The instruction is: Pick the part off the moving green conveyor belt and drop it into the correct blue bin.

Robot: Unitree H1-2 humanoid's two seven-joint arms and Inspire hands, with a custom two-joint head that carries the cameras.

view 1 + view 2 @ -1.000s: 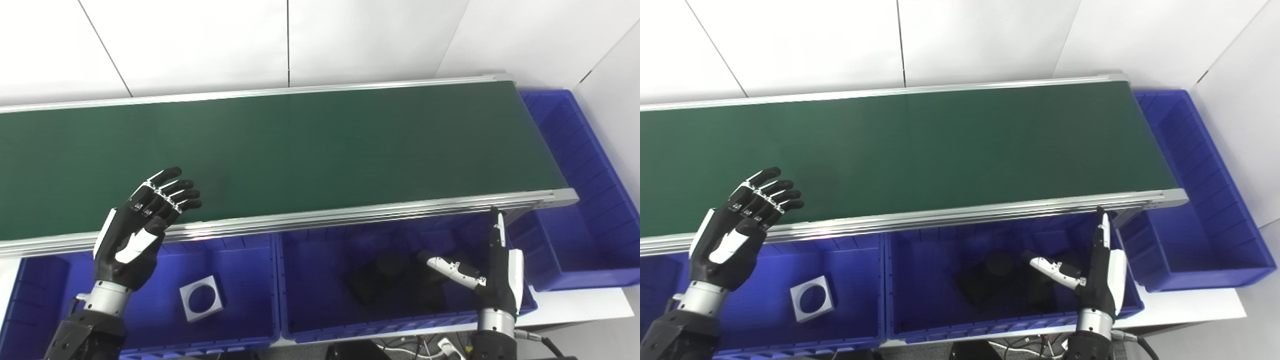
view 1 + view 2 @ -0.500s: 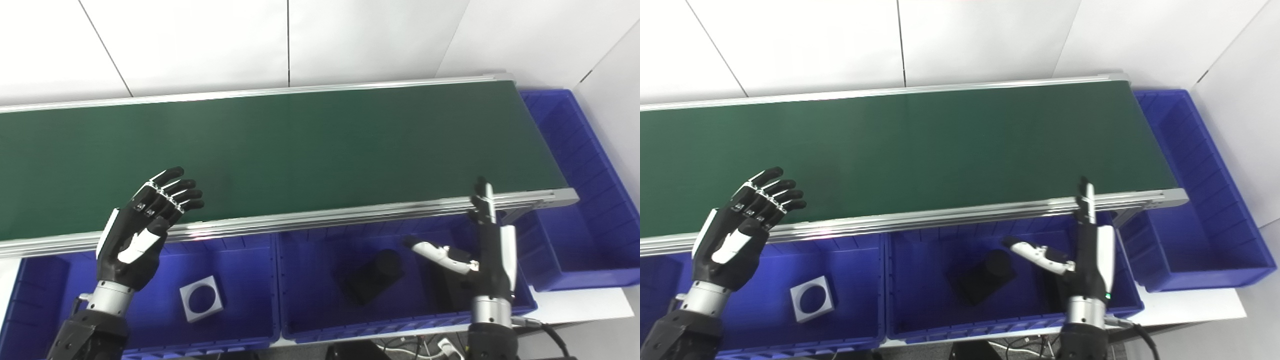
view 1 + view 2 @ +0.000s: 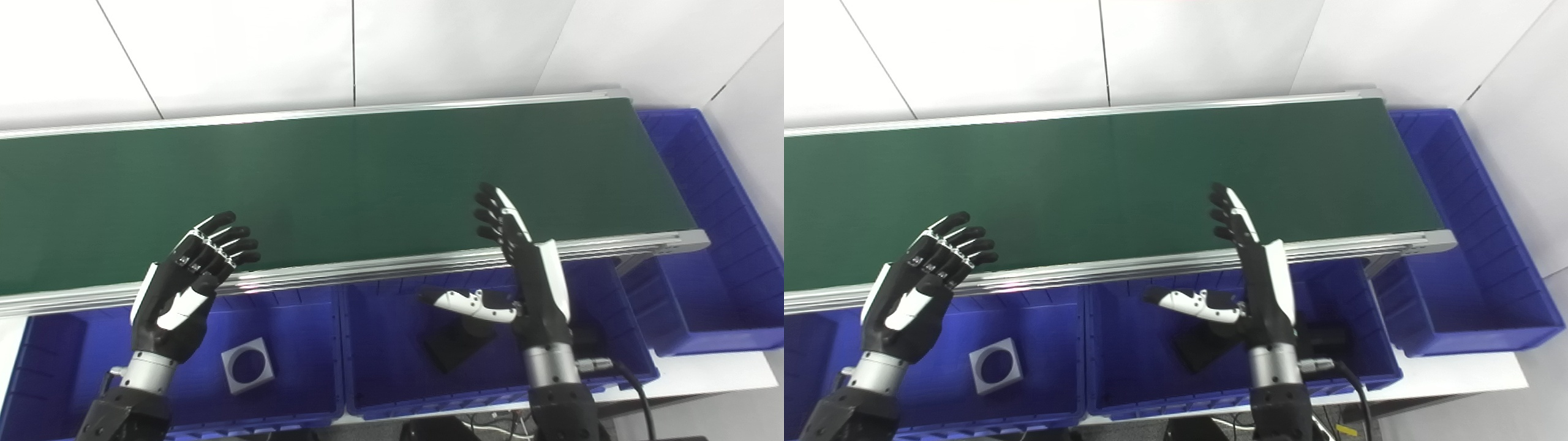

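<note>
The green conveyor belt [image 3: 367, 177] runs across the picture with no part on it. My left hand [image 3: 184, 288] is open and empty, fingers over the belt's near rail at the left. My right hand [image 3: 520, 269] is open and empty, fingers up over the belt's near edge, thumb out to the left above the middle blue bin [image 3: 392, 367]. A black part [image 3: 450, 346] lies in that bin, partly hidden by my hand. A grey square part with a round hole [image 3: 247, 365] lies in the left blue bin [image 3: 294, 380].
A third blue bin [image 3: 723, 269] stands at the belt's right end, with nothing showing in it. White wall panels stand behind the belt. A black cable [image 3: 637, 392] runs from my right wrist.
My right hand has risen from inside the middle bin and moved left, up to the belt's near edge. The black part lies partly hidden in the bin. My left hand has shifted slightly right.
</note>
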